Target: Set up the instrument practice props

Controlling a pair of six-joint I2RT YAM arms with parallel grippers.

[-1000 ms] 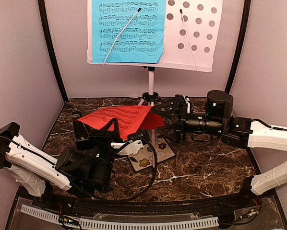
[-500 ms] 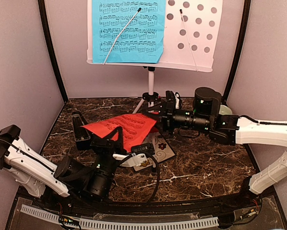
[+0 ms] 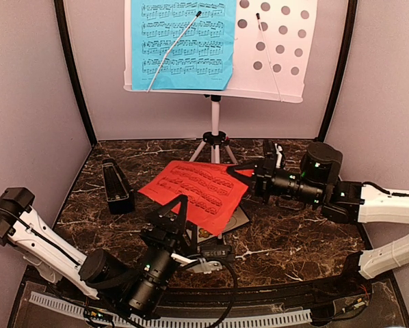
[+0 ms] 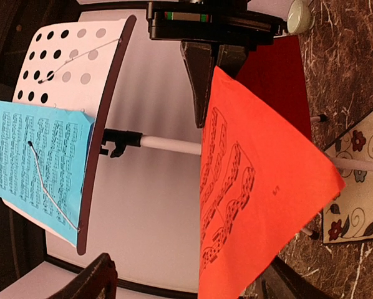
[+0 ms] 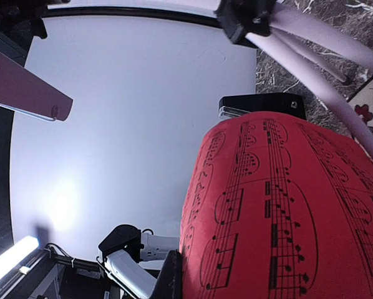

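Observation:
The white perforated music stand (image 3: 276,48) rises on its tripod (image 3: 215,140) at the back, with the blue music sheet (image 3: 180,44) on its left half. The red music sheet (image 3: 198,191) hangs tilted over the table's middle. My right gripper (image 3: 249,174) is shut on its right corner; in the right wrist view the red sheet (image 5: 286,212) fills the frame beside one finger (image 5: 174,274). My left gripper (image 3: 179,210) stands open just in front of the sheet's near edge, apart from it. The black metronome (image 3: 117,186) stands at the left.
A square floral tile (image 3: 237,217) lies partly under the red sheet, also seen as the floral tile (image 4: 361,187) in the left wrist view. Grey walls close in the dark marble table (image 3: 293,232) on three sides.
My left gripper has opened, let go of the red sheet and drawn back toward the near edge. My right gripper has shut on the sheet's right corner and pulled it right.

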